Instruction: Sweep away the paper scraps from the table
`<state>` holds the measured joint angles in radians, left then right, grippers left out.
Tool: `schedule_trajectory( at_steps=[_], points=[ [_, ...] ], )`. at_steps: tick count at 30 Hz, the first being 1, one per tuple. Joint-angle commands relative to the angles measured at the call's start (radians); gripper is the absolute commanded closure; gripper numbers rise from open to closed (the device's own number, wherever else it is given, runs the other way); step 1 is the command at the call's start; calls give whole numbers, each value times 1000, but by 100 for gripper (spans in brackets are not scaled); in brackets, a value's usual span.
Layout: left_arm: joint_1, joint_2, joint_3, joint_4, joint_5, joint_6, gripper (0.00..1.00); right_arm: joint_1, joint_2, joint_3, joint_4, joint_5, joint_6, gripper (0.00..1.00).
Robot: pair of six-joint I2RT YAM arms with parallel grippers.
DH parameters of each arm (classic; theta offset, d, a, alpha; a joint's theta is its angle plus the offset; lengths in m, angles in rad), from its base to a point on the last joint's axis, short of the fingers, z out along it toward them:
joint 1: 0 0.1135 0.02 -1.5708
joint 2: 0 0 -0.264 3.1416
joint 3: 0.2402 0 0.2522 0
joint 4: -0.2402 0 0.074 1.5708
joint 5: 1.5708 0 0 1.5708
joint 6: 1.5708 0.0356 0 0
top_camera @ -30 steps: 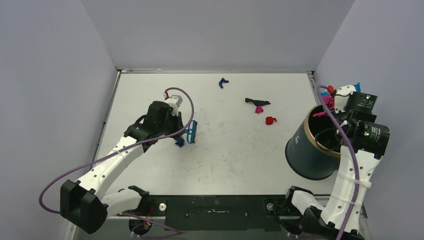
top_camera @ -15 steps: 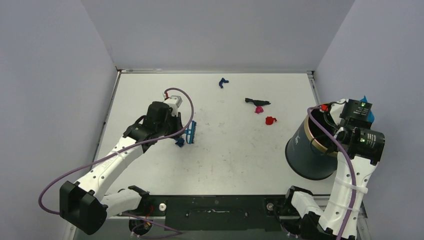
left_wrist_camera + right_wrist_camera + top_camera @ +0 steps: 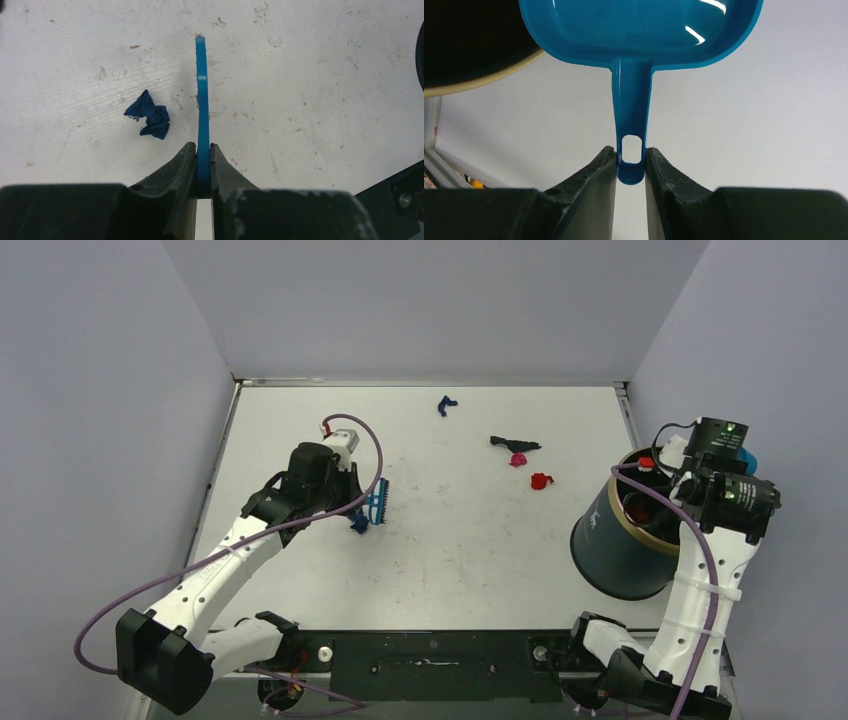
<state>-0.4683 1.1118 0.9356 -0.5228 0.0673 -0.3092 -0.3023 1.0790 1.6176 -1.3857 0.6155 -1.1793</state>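
My left gripper (image 3: pixel 358 502) is shut on the small blue hand brush (image 3: pixel 378 504), seen edge-on in the left wrist view (image 3: pixel 202 115). A dark blue paper scrap (image 3: pixel 148 114) lies on the white table (image 3: pixel 450 550) just left of the brush; it also shows in the top view (image 3: pixel 358 525). More scraps lie right of centre: dark blue (image 3: pixel 446 404), black (image 3: pixel 514 444), magenta (image 3: pixel 518 459), red (image 3: pixel 541 480). My right gripper (image 3: pixel 631 165) is shut on the handle of the blue dustpan (image 3: pixel 639 30), tipped over the bin. The pan looks empty.
The round dark bin (image 3: pixel 628 532) with a gold rim stands at the table's right side, under my right wrist. Grey walls close in the table at the left, back and right. The arm bases and a black rail (image 3: pixel 430 652) sit at the near edge.
My right wrist has turned the dustpan over the bin; the pink and red scraps seen on it a second ago no longer show. The left gripper with the brush shifted slightly left.
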Motion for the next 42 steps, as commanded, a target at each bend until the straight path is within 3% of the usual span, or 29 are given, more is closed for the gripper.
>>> schedule_trajectory(
  at_steps=[1,9,20,29,36,39,42],
  points=[
    [4,-11,23,24,3,10,99,-8,-29,-7,63,54,-75,95],
    [0,4,26,25,2,12,98,-8,14,108,113,-18,-36,95],
    [-21,24,63,17,0,15,97,-8,19,112,182,-153,8,95],
    [-76,11,115,-51,-118,36,97,-8,125,261,123,-423,153,95],
    [-99,45,194,-119,-100,21,97,7,220,326,129,-681,300,95],
    [-99,51,251,-181,-142,31,97,52,248,320,144,-757,369,95],
    [-85,54,309,-281,-292,55,97,162,253,272,167,-763,431,95]
  ],
)
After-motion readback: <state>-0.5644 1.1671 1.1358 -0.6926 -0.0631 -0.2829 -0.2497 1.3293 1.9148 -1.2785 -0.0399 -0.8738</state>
